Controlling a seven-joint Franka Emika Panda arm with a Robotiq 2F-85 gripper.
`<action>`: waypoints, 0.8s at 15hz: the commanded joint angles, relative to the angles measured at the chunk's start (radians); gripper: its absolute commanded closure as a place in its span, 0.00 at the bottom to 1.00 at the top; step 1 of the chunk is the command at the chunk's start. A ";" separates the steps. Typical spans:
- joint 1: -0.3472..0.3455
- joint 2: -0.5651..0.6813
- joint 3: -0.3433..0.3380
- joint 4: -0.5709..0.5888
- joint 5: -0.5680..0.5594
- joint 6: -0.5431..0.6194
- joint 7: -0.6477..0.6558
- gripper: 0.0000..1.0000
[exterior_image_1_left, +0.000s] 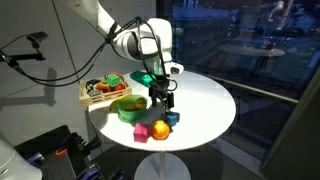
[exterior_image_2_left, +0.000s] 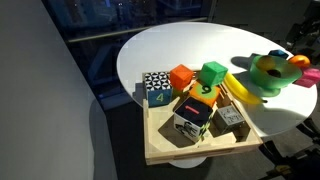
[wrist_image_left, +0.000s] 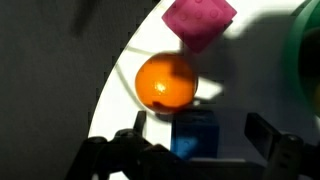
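In the wrist view my gripper (wrist_image_left: 196, 128) is open, one finger on each side of a small blue block (wrist_image_left: 195, 143) on the white round table (wrist_image_left: 130, 60). There are gaps between the block and both fingers. Just beyond the block lies an orange ball (wrist_image_left: 165, 82), and farther on a pink block (wrist_image_left: 198, 20). In an exterior view the gripper (exterior_image_1_left: 163, 100) hangs low over the table's front part, above the blue block (exterior_image_1_left: 172, 120), with the orange ball (exterior_image_1_left: 160, 129) and the pink block (exterior_image_1_left: 141, 132) beside it.
A green bowl (exterior_image_1_left: 130, 106) stands close to the gripper; it also shows in the wrist view (wrist_image_left: 306, 60). A wooden tray (exterior_image_2_left: 160, 150) with several coloured blocks sits at the table's edge, and also shows in an exterior view (exterior_image_1_left: 92, 98). A yellow banana (exterior_image_2_left: 268, 72) is beside it.
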 joint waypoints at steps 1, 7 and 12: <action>-0.017 -0.011 -0.008 -0.032 0.003 0.029 0.006 0.00; -0.036 0.004 -0.021 -0.047 0.013 0.044 -0.009 0.00; -0.051 0.021 -0.020 -0.062 0.031 0.093 -0.036 0.00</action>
